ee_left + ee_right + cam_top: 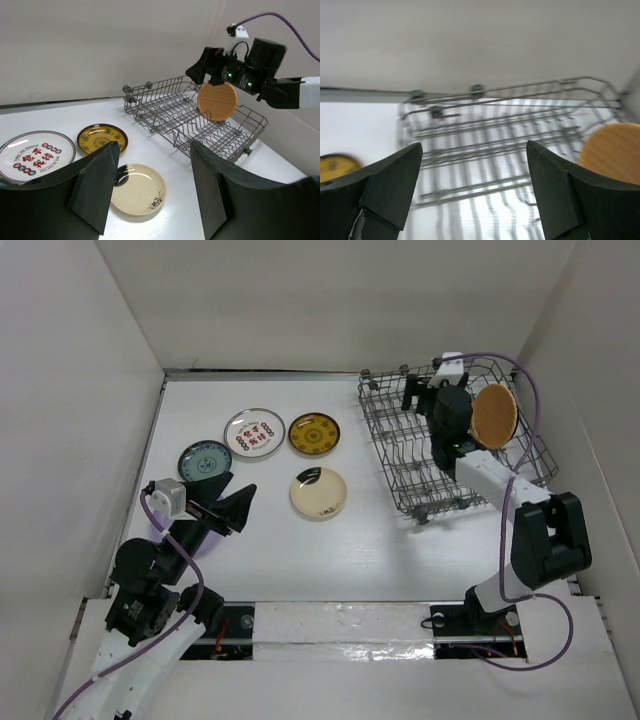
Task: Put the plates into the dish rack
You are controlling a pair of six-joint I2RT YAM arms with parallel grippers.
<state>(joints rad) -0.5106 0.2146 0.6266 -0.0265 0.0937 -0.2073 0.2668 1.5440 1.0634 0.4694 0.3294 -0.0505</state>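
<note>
The grey wire dish rack [392, 455] stands at the back right. One orange-tan plate [494, 415] stands upright on edge in its right part, free of the jaws. My right gripper [420, 392] hovers over the rack's back left, open wide and empty; in its wrist view the gripper [474, 147] looks down on the rack [495, 150], with the orange plate [612, 150] to the right. Flat on the table lie a teal plate [204, 461], a white plate with red marks [254, 432], a dark yellow plate [314, 434] and a cream plate [319, 494]. My left gripper [235, 502] is open and empty, left of the cream plate [136, 189].
White walls close in the table on the left, back and right; the rack sits close to the right wall. A purple cable [530, 390] loops over the rack's right side. A taped rail [340, 625] runs along the near edge between the arm bases.
</note>
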